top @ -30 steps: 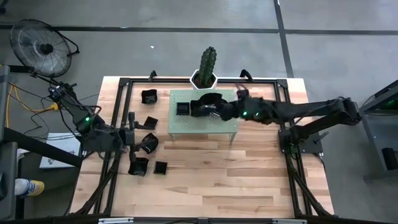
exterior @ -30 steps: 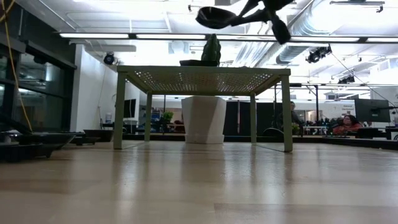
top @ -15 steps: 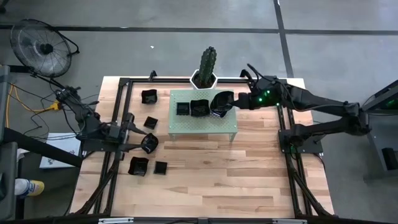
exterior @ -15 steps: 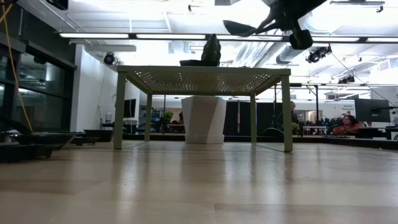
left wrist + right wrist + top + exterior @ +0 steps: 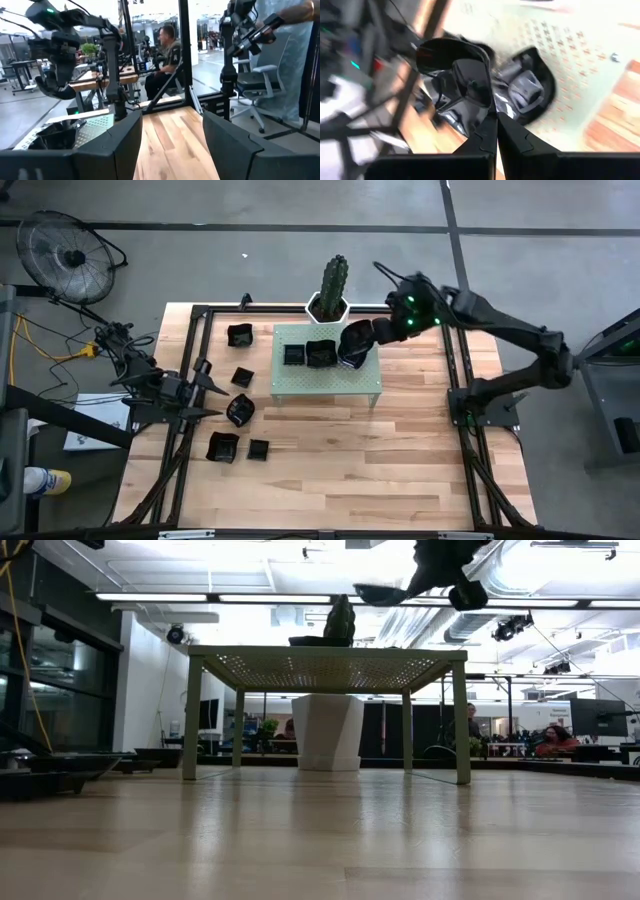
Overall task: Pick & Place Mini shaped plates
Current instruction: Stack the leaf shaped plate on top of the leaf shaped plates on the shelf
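A wooden counter is seen from above, with a pale green perforated stand set toward its far side and a potted cactus just behind that. The right arm is stretched over the stand's right end. Its right pincer is clenched on the rim of a rounded black mini plate, which is held tilted in the air above the stand's right part; in the low view the plate is shown clear of the stand top. Three more black plates are already lying on the stand, two just left of the carried one and one beneath it. The remaining plates are scattered on the counter's left side, where the left pincer waits with its fingers released and nothing between them.

No free spot lies directly below the carried plate, so a short descent by the right arm is not all that is needed.
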Available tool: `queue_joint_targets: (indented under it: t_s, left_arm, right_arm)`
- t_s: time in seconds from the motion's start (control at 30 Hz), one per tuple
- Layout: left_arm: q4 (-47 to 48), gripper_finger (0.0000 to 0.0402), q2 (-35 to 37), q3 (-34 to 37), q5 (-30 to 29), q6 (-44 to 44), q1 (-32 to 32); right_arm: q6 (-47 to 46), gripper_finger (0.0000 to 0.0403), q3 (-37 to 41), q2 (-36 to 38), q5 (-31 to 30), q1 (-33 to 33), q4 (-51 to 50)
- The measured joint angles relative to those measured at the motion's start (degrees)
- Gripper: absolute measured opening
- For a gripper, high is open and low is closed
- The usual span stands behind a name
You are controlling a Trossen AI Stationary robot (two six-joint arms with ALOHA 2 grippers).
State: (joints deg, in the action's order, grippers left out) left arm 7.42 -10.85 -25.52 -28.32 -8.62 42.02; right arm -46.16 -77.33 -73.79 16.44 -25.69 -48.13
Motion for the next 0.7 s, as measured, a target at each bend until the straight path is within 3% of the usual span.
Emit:
queue_joint_targets:
  t_s: [0.17, 0.7]
  left_arm:
    - [0.9, 0.0206, 0.0, 0.0, 0.6, 0.0, 0.0]
    - [6.1, 0.0206, 0.0, 0.0, 3.5, 4.6, 0.0]
  right_arm:
    - [8.0, 0.0000, -11.3, -9.0, 3.5, -2.9, -13.3]
    - [27.0, 0.0000, -37.7, -31.0, 9.8, -8.1, -33.0]
